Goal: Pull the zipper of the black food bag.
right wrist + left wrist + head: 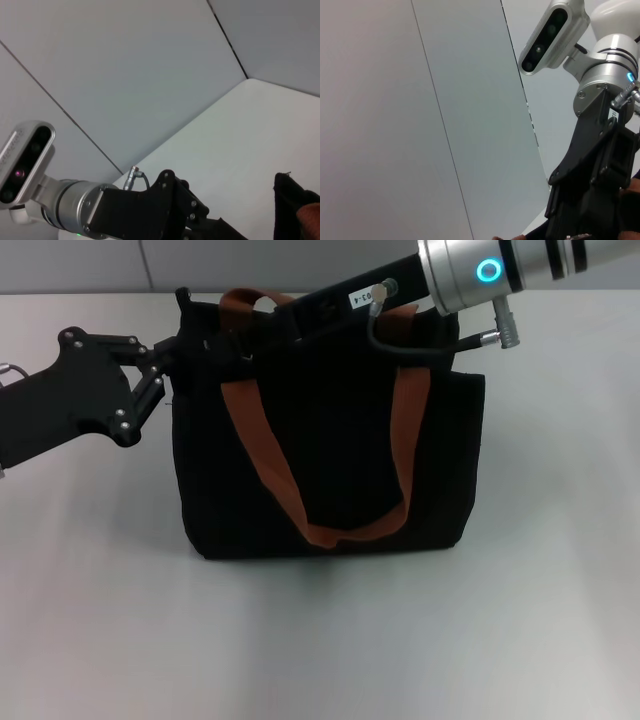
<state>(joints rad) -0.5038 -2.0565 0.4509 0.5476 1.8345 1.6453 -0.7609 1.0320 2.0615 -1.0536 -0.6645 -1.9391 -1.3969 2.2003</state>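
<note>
Soft black bag (330,470) sags; left hand (178,350) pinches its corner, right hand (262,328) grip unclear, zipper hidden beneath.

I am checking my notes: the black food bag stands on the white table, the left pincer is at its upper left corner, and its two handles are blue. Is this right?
Not quite: the handles are orange-brown, not blue, as the head view shows. The black food bag does stand on the white table, with the left pincer at its upper left corner.
</note>
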